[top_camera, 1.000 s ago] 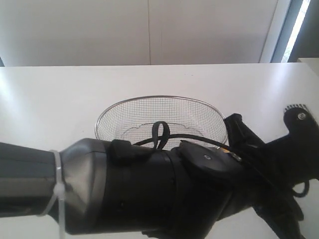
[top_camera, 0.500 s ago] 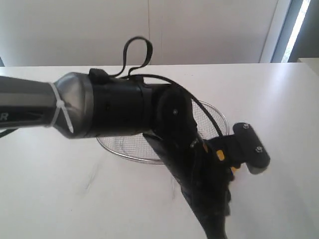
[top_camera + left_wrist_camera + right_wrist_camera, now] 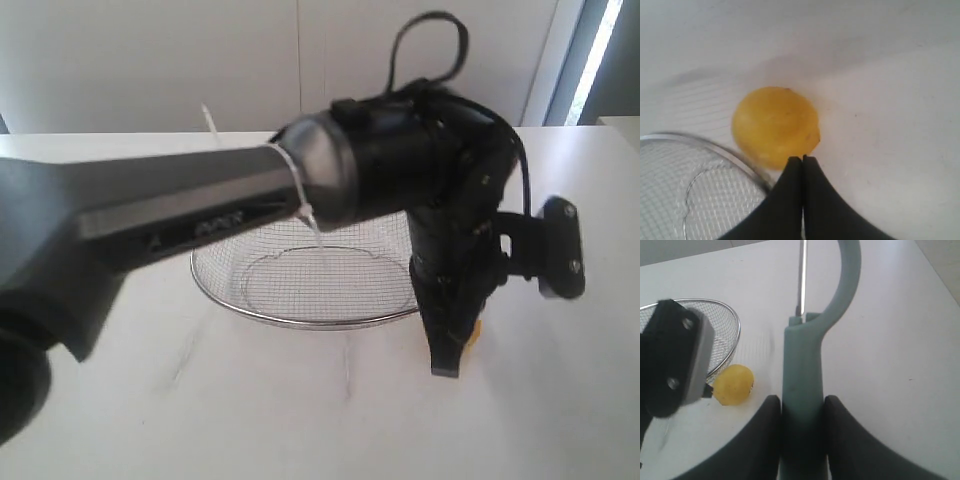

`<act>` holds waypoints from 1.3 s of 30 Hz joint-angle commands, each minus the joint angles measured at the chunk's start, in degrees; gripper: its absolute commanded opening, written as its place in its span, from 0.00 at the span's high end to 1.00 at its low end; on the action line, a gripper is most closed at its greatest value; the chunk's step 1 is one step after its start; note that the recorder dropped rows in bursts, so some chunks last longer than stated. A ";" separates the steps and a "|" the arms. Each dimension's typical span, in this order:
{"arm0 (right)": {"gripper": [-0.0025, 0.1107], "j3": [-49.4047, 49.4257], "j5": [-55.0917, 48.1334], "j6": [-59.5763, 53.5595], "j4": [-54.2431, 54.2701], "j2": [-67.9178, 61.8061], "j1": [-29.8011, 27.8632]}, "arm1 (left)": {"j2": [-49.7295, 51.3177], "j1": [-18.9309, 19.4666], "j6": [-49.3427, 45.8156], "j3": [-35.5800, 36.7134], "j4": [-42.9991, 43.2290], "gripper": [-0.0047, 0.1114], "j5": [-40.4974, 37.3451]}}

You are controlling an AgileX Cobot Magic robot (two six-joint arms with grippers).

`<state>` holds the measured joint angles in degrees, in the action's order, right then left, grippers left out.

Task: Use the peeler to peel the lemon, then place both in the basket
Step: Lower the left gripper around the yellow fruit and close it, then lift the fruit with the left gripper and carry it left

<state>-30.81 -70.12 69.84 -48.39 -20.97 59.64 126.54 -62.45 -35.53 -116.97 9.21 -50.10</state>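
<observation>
The yellow lemon point(image 3: 775, 125) lies on the white table just outside the rim of the wire basket point(image 3: 705, 145). My left gripper point(image 3: 802, 159) is shut and empty, its tips at the lemon's near edge; whether they touch it I cannot tell. In the exterior view that gripper point(image 3: 447, 365) points down right of the basket point(image 3: 320, 326), with only a sliver of the lemon point(image 3: 472, 333) showing behind it. My right gripper point(image 3: 801, 400) is shut on the teal handle of the peeler point(image 3: 802, 365), head and blade held away from it. The lemon point(image 3: 732, 384) and basket point(image 3: 722, 320) lie beyond.
The left arm's thick black and grey body point(image 3: 200, 210) crosses the exterior view above the basket and hides part of it. Its black wrist block point(image 3: 675, 357) stands between the peeler and the basket. A white wall rises behind the table.
The left arm has brought its gripper lower and to the left in the exterior view, still hiding part of the basket. Its gripper now points down at the basket's right side, over the lemon.
</observation>
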 commanded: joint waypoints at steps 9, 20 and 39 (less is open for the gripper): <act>0.98 0.11 0.16 -0.23 -1.66 0.42 -0.33 | 2.82 -2.92 -20.90 -1.47 4.32 0.41 4.01; 0.98 0.11 0.16 -0.23 -1.66 0.42 -0.33 | 2.82 -2.92 -21.02 0.58 8.07 0.19 12.99; 0.98 0.11 0.16 -0.23 -1.56 0.42 -0.33 | 7.48 -1.95 -20.22 0.58 13.14 0.19 11.87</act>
<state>-30.81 -70.12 69.84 -48.61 -20.97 59.64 133.95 -64.98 -56.48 -116.72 21.60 -37.23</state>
